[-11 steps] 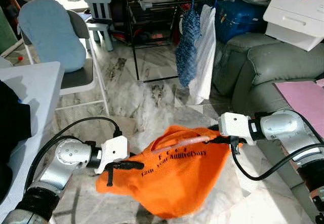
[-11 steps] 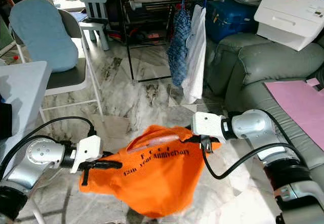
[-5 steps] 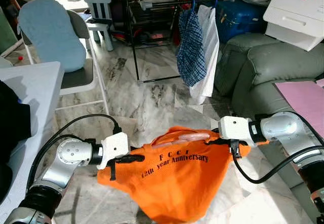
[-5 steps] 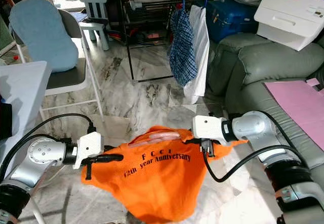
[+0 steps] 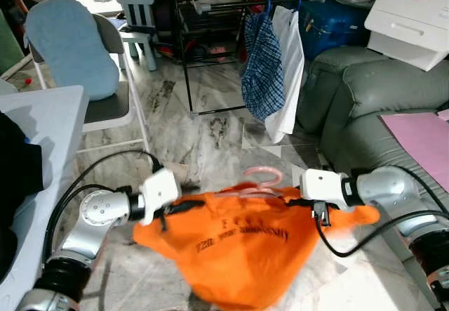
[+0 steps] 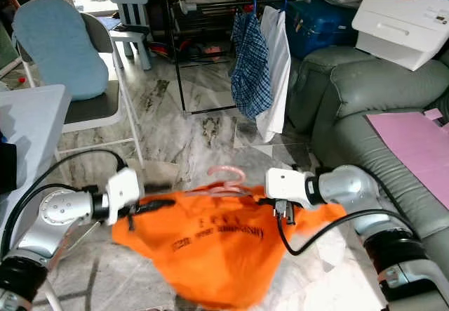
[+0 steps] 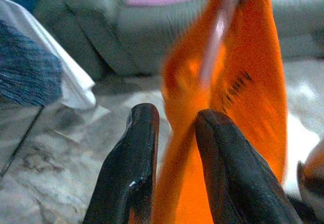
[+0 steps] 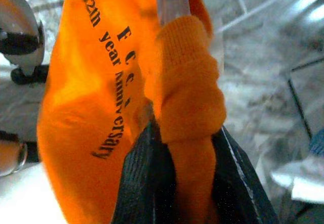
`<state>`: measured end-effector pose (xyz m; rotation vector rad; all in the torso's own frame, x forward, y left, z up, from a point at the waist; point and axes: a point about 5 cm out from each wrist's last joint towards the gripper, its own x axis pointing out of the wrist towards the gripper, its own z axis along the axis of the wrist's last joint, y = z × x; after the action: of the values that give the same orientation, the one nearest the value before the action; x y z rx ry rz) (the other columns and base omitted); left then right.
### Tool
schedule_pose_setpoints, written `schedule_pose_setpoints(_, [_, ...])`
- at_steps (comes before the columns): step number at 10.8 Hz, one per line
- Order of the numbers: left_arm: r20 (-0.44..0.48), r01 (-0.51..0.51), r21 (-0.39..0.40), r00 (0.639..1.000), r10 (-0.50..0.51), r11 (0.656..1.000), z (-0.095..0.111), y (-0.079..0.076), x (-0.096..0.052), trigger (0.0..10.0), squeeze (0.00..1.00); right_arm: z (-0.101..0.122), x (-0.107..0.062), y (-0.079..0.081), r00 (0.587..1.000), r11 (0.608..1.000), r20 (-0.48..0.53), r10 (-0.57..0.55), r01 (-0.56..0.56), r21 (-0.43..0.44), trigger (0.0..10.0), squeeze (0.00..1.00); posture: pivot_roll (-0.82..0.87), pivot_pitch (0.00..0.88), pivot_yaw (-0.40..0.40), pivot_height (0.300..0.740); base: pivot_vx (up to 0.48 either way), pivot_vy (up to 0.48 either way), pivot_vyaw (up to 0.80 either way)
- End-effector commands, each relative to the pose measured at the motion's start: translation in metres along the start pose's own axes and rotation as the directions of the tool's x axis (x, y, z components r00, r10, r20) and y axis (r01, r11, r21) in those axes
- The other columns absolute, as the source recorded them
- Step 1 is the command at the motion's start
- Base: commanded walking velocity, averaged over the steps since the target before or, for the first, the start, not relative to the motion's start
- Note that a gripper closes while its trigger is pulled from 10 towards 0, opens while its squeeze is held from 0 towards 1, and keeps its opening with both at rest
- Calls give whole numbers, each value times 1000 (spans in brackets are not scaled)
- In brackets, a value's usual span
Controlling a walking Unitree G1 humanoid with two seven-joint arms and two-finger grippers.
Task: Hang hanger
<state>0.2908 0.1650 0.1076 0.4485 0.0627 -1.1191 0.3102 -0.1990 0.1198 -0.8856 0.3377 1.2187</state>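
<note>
An orange shirt (image 5: 235, 244) with black lettering hangs on a pink hanger (image 5: 261, 178), stretched between my two arms above the marble floor. The hanger's hook sticks up above the collar. My left gripper (image 5: 184, 204) is shut on the shirt's left shoulder, with orange cloth between its fingers (image 7: 143, 148). My right gripper (image 5: 303, 203) is shut on the right shoulder, the fabric bunched between its pads (image 8: 147, 183). Ahead stands a black drying rack (image 5: 210, 16) with a blue checked garment (image 5: 265, 62) and a white one (image 5: 289, 65) hanging from it.
A grey-green sofa (image 5: 365, 93) runs along the right, with a pink sheet (image 5: 421, 135) and a white box (image 5: 410, 23) on it. A white table (image 5: 35, 135) is at the left, with a folding chair with a blue cushion (image 5: 74, 48) behind it.
Both grippers have pulled the shirt taut. The pink hanger's hook now stands up clear above the collar. The hanging blue garment has swung slightly.
</note>
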Motion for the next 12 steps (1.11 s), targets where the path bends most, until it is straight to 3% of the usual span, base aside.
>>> schedule_pose_setpoints(1, [6,-42,-13,999,42,999,-1,1,-7,10000,1000,2,-2,-7,999,999,-6,-48,48,13,0,0,-124,32,-11,740,0,0,0])
schedule_pose_setpoints(2, [6,-55,-22,998,55,998,-3,-1,-10,10000,1000,-1,-1,-9,997,997,-27,-71,72,26,0,0,-123,32,-9,740,0,0,0])
schedule_pose_setpoints(3, [-3,-171,-85,985,172,982,-9,-1,-17,10000,1000,-8,6,-9,987,988,-80,-141,145,48,0,0,-117,37,6,740,0,0,0])
schedule_pose_setpoints(4, [-12,-289,-166,957,291,943,-13,3,-21,10000,1000,-12,11,-7,979,981,-103,-175,182,64,0,0,-110,40,13,740,0,0,0])
schedule_pose_setpoints(5, [-22,-371,-194,927,374,908,-15,6,-24,10000,1000,-14,15,-8,969,966,-111,-222,234,111,0,0,-104,43,20,740,0,0,0])
schedule_pose_setpoints(6, [-42,-513,-248,853,520,822,-19,10,-29,10000,1000,-18,20,-10,936,903,-124,-330,352,246,0,0,-99,44,28,740,0,0,0])
schedule_pose_setpoints(7, [-110,-666,-299,735,669,683,-30,9,-33,10000,1000,-21,27,-14,855,746,-165,-492,511,426,0,0,-101,18,35,740,0,0,0])
schedule_pose_setpoints(8, [-144,-727,-306,673,725,614,-36,5,-32,10000,1000,-23,28,-14,795,599,-203,-572,574,558,0,0,-104,0,36,740,0,0,0])
schedule_pose_setpoints(9, [-174,-764,-334,626,760,553,-42,2,-30,10000,1000,-28,27,-8,739,481,-254,-624,619,621,0,0,-107,0,32,740,0,0,0])
schedule_pose_setpoints(10, [-219,-799,-381,567,794,465,-49,-3,-29,10000,1000,-34,29,3,688,347,-332,-645,651,675,0,0,-112,0,33,740,0,0,0])
schedule_pose_setpoints(11, [-252,-817,-404,532,808,412,-54,-9,-29,10000,1000,-38,32,15,661,258,-387,-643,662,703,0,0,-119,0,38,740,0,0,0])
schedule_pose_setpoints(12, [-276,-831,-404,510,815,383,-60,-19,-29,10000,1000,-41,36,30,633,158,-449,-630,671,724,0,0,-126,0,43,740,0,0,0])
